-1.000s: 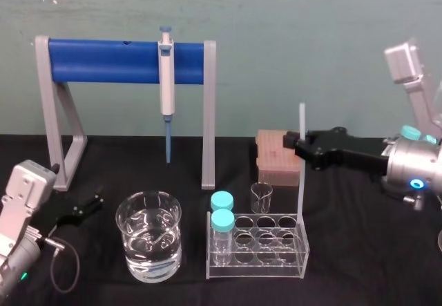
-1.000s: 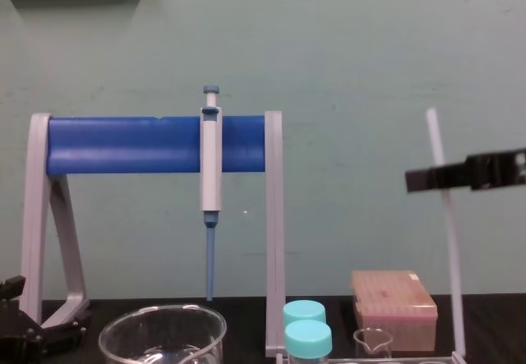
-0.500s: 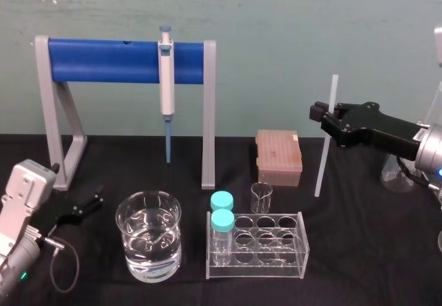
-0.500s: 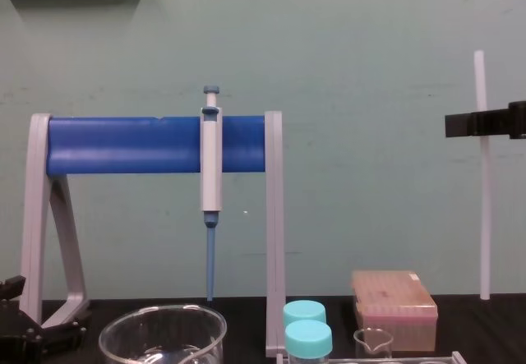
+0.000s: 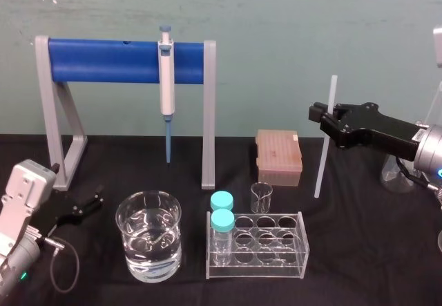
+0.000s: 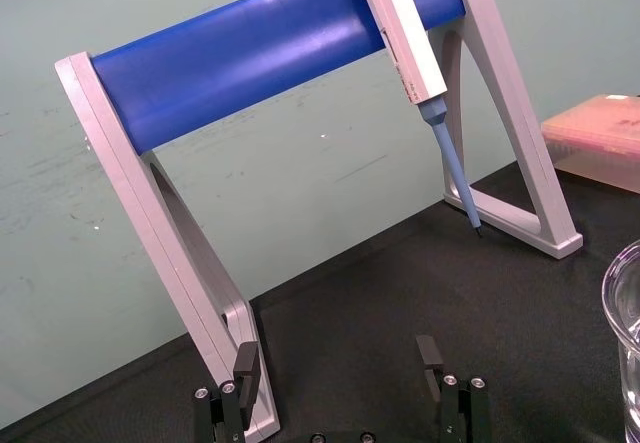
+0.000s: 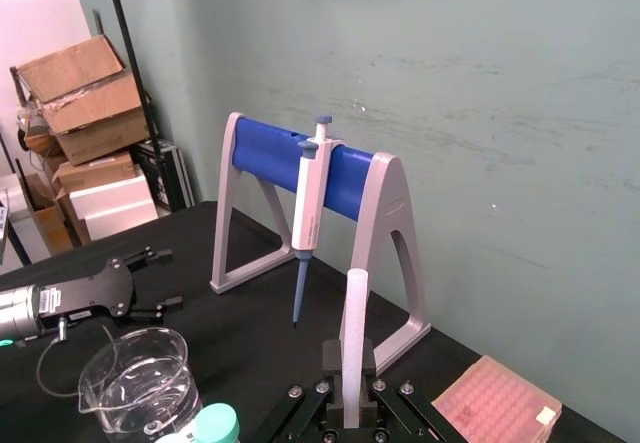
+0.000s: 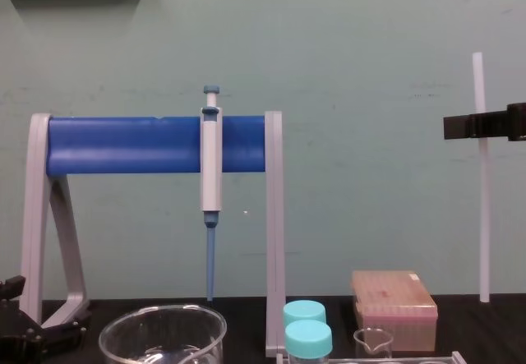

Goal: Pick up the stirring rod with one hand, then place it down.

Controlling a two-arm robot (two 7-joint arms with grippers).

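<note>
the right tool (image 5: 326, 117) is clamped on the stirring rod (image 5: 322, 161) toward its upper end, holding it almost upright above the counter (image 5: 373, 251), right of the pink tip box (image 5: 279, 155). the smooth rod could slip or pivot in that narrow pinch, strike the tube rack (image 5: 257, 245) on lowering, or roll once released. the left tool (image 5: 81, 207) rests with its jaws apart by the stand (image 5: 62, 161).

laboratory, pipette (image 5: 166, 71) on stand (image 5: 55, 112), tube rack (image 5: 257, 247)

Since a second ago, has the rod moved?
Yes. The rod, held in the right gripper, has risen from the rack and shifted right, past the box.
</note>
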